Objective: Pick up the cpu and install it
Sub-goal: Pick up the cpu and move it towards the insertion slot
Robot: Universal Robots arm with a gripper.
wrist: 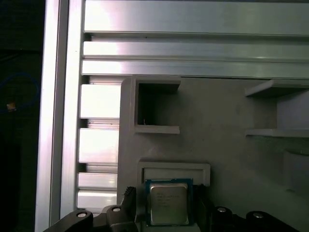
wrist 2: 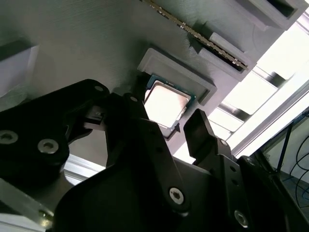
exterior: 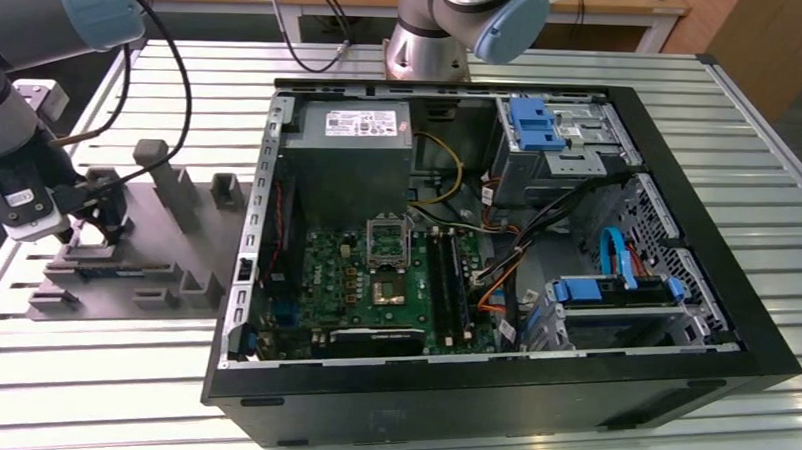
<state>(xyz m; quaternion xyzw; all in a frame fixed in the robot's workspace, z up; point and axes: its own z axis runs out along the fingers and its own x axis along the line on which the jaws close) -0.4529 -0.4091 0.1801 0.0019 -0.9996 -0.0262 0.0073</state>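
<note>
Gripper: the gripper [wrist 2: 162, 111] hangs low over the grey tray [exterior: 172, 267] at the exterior view's left, its two black fingers [wrist 2: 129, 108] spread apart with nothing pinched between them.
Cpu, place: the cpu [wrist: 167, 203] lies in a shallow pocket of the tray, with a raised lip just beside one of its edges. In both wrist views it sits between the fingers, one on each side, and I can't tell whether either one touches it.
Cpu, facing: flat, with the shiny metal top up towards the wrist.
Cpu, long axis: it looks near enough square, so I can't pick a longer side. Its edges run square with the pocket walls.
Computer case: the computer case [exterior: 502, 389] lies open on the slatted table [exterior: 103, 375], right beside the tray, with the green motherboard [exterior: 359, 284] showing inside.
</note>
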